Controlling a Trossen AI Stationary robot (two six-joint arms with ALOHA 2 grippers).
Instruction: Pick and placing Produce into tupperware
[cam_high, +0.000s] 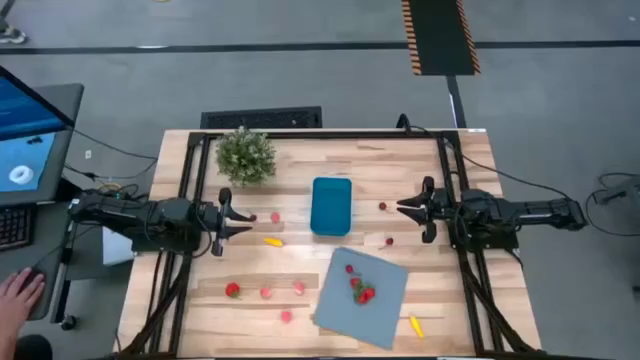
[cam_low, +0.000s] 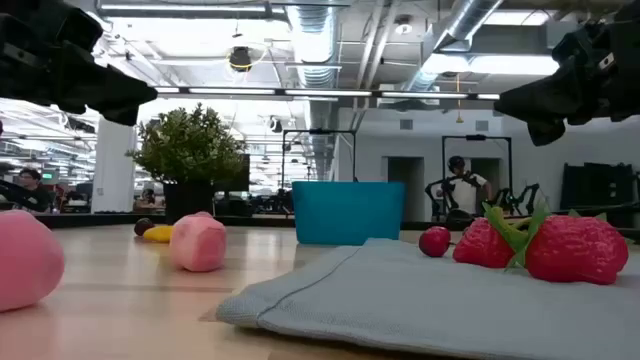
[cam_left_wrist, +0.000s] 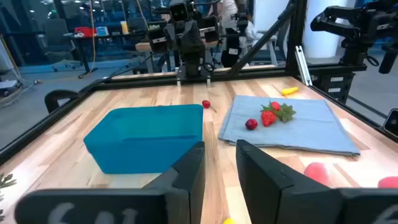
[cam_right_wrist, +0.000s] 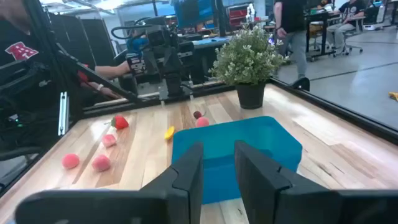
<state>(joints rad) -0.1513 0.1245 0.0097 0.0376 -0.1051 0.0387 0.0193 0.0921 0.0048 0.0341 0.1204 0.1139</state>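
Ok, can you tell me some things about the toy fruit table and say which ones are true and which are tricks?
1. The blue tub sits between the two robot arms. True.
2. The tub already has fruit in it. False: the wrist views show its inside empty.
3. Two strawberries lie on the grey cloth. True.
4. The potted plant stands on the cloth. False: it stands on the bare wood near the table's far edge.
5. The left end effector is holding a pink fruit. False: nothing is between its fingers.
6. A yellow piece lies on the wood near the left end effector. True.
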